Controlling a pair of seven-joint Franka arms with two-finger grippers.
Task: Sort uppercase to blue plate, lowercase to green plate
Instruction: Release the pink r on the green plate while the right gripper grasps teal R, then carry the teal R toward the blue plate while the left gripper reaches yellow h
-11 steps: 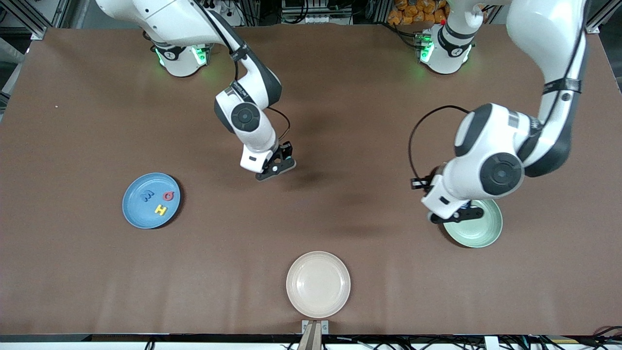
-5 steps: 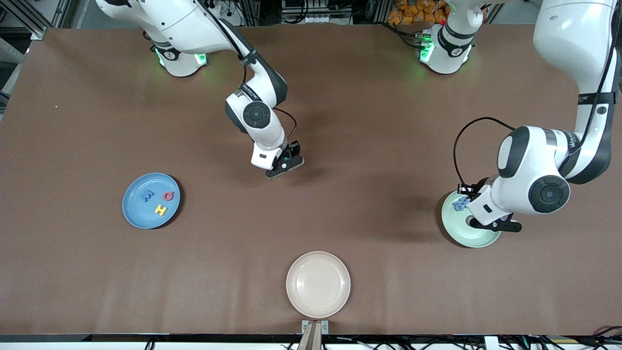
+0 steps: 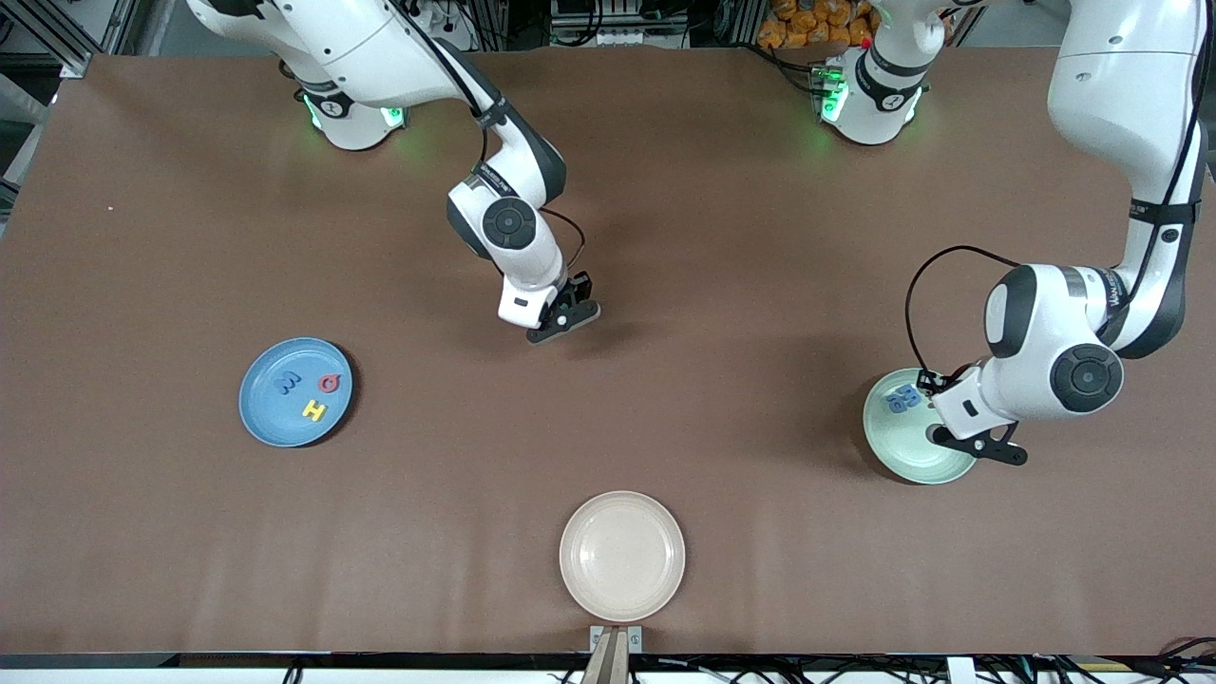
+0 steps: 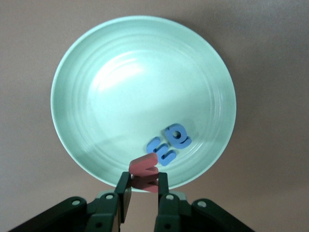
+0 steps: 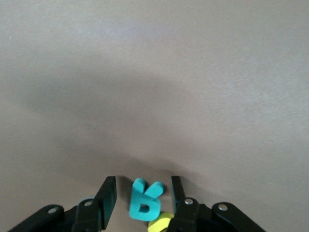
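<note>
Three capitals already lie on the blue plate (image 3: 295,391) toward the right arm's end of the worktop (image 3: 722,237): a dark blue letter (image 3: 287,383), a red Q (image 3: 329,383) and a yellow H (image 3: 314,410). On the green plate (image 4: 96,67), toward the left arm's end, we count two blue lowercase letters (image 4: 169,143) lying touching one another near the rim.

We see the left gripper (image 4: 143,192) over the edge of the green plate with its fingers (image 4: 124,193) pinching a small red letter (image 4: 144,170), not yet let go; by our judgement that piece goes down next.

The right gripper (image 5: 143,195) hangs low over bare worktop near the middle, fingers (image 5: 107,192) spread on either side of a green letter (image 5: 144,202) that looks like an R, with a yellow piece (image 5: 161,223) peeking out just beside it. We cannot tell whether the fingers touch the green one.

So we judge the sort a little past halfway: the red piece to release, and the green and yellow ones to carry over.

One cream plate (image 3: 621,555) sits nearest the front camera, holding nothing, well apart from both target plates. Nothing stands in either arm's path as far as we see.
</note>
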